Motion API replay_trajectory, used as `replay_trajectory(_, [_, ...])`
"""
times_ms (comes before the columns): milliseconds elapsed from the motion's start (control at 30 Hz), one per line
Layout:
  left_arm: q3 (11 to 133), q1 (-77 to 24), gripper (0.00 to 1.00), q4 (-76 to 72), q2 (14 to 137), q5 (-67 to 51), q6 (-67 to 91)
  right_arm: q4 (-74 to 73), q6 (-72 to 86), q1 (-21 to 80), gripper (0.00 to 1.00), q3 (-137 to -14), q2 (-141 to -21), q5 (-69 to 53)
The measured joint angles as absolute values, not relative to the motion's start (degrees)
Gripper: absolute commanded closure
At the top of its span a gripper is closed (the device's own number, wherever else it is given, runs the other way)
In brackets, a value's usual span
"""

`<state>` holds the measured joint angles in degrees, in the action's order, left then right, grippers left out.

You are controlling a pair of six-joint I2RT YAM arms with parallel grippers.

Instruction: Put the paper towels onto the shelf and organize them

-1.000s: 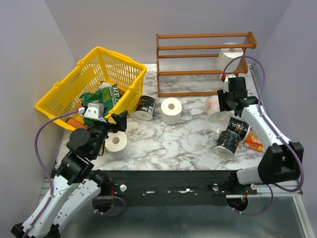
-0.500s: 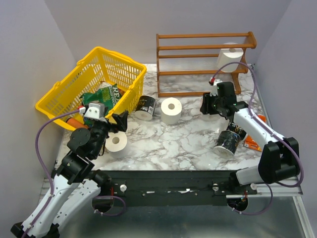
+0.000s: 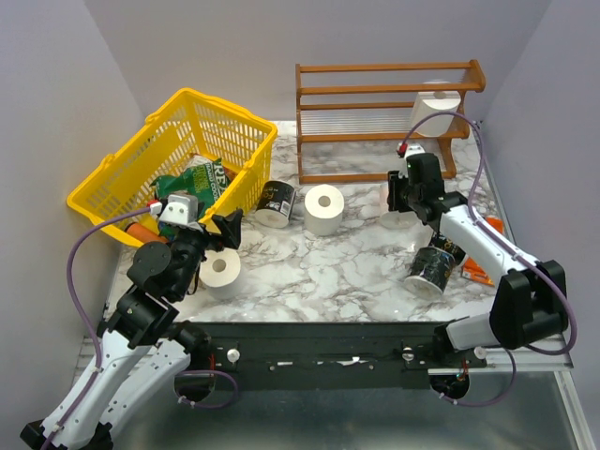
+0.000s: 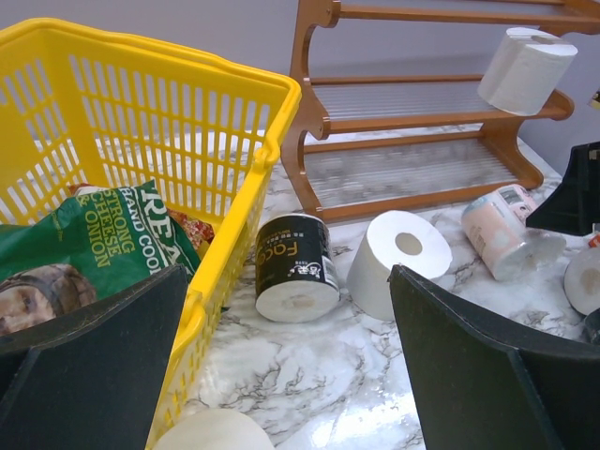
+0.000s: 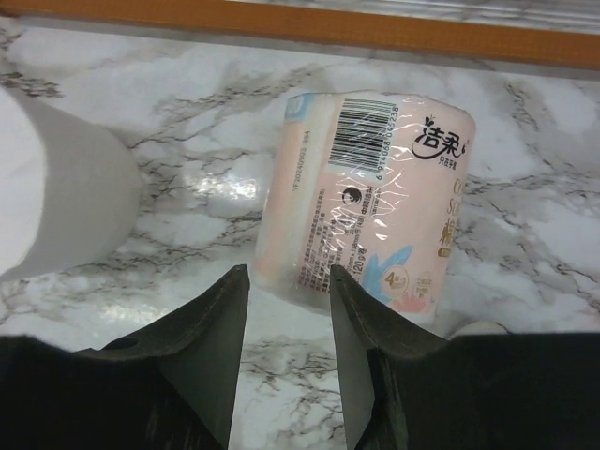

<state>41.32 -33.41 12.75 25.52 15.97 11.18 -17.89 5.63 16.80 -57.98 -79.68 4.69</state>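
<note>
Right wrist alone shows barcode (image 5: 375,120) on wrapped roll (image 5: 366,220).

glossy marble-look white and grey counter (image 3: 347,272), reddish-brown wooden slatted shelf (image 3: 375,89) with a smooth satin sheen, shiny yellow plastic lattice basket (image 4: 141,54), soft matt white paper towel roll (image 3: 324,208), pink-printed roll (image 5: 375,206) in crinkly glossy plastic film, slick green bag (image 4: 94,234)

White roll (image 3: 436,112) on reddish-brown shelf (image 3: 375,89) (right end), second roll (image 3: 324,208) upright before it, pink-wrapped roll (image 5: 370,202) on its side.
</note>
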Motion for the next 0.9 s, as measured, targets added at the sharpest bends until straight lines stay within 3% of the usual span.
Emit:
replay_trajectory(333, [41.32, -33.50, 0.01, 12.78, 25.93, 16.01, 11.18, -16.75, 4.64, 16.75, 0.57, -55.22, -82.74, 11.51])
replay_trajectory(900, [41.32, -33.50, 0.01, 12.78, 26.48, 15.99, 11.18, -20.53, 15.90, 25.61, 0.58, -39.55, -69.82, 4.75])
